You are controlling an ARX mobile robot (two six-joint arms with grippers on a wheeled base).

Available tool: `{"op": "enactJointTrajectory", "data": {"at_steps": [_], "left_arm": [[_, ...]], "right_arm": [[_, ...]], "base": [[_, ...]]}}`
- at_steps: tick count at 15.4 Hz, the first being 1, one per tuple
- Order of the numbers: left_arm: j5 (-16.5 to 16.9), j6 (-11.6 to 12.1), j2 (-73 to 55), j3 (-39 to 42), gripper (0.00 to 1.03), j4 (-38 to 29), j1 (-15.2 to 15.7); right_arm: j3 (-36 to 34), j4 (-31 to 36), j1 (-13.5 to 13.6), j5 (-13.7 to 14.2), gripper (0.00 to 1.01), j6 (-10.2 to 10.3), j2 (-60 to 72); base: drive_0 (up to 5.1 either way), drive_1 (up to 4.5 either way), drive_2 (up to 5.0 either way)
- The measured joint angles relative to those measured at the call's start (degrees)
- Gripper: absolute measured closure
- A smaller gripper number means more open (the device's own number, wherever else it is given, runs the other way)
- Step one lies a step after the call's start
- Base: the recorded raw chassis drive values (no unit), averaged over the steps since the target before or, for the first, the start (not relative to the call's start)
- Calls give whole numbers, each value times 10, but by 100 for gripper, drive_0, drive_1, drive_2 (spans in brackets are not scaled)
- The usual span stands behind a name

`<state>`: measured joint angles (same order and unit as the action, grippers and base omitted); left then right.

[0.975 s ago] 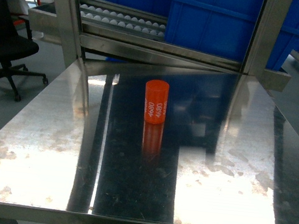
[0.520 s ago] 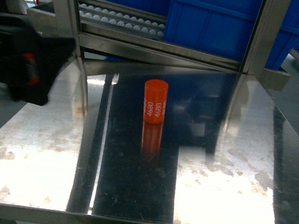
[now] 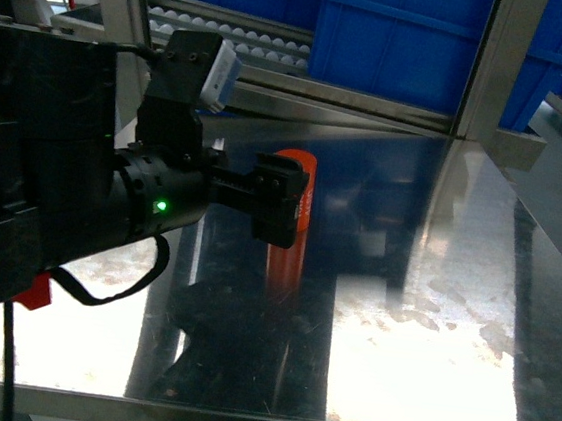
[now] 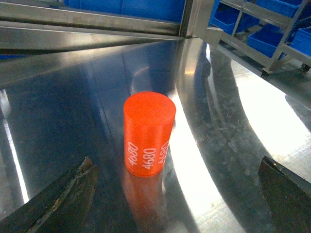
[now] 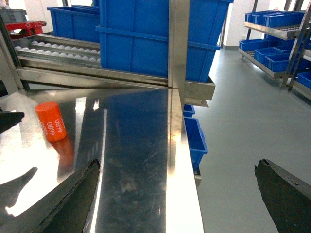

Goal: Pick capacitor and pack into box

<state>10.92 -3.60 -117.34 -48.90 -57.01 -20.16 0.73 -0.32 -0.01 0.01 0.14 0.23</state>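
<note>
Near table's middle: upright orange cylindrical capacitor (image 4: pixel 148 133), white "4680", on mirror-bright steel table (image 3: pixel 431 317).
Left gripper (image 3: pixel 284 203): spread wide, ungrasping, just beside capacitor.
Right gripper (image 5: pixel 177 196): spread wide, empty.
Beyond: blue plastic bins (image 5: pixel 160 36).

Head: above table (image 3: pixel 431 317), slanting down.
Left wrist: close, low, facing capacitor (image 4: pixel 148 133).
Right wrist: farther, table's edge.
Shared: capacitor, table.

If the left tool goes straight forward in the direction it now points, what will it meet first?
Most likely the orange capacitor. It stands upright on the steel table, centred ahead between the open fingers of the left tool, nothing between. Exact depth is unclear.
</note>
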Motion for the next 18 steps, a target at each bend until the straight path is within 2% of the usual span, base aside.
{"op": "enactJointTrajectory", "data": {"at_steps": [6, 8, 10, 13, 16, 18], "left_arm": [[-9, 15, -161, -192, 5, 35, -6], [-24, 14, -194, -221, 5, 25, -7], [-30, 10, -210, -231, 21, 12, -9], [-35, 10, -218, -235, 54, -3, -10], [-40, 10, -208, -217, 57, -28, -8], [-60, 19, -134, -141, 57, -60, -4]], "right_arm": [[0, 0, 0, 0, 3, 0, 0], [0, 0, 0, 0, 3, 0, 0], [0, 0, 0, 0, 3, 0, 0], [0, 0, 0, 0, 3, 0, 0], [0, 0, 0, 0, 3, 0, 0], [0, 0, 0, 0, 3, 0, 0]], "base": [[0, 0, 0], [0, 0, 0], [0, 0, 0], [0, 0, 0], [0, 0, 0], [0, 0, 0]]}}
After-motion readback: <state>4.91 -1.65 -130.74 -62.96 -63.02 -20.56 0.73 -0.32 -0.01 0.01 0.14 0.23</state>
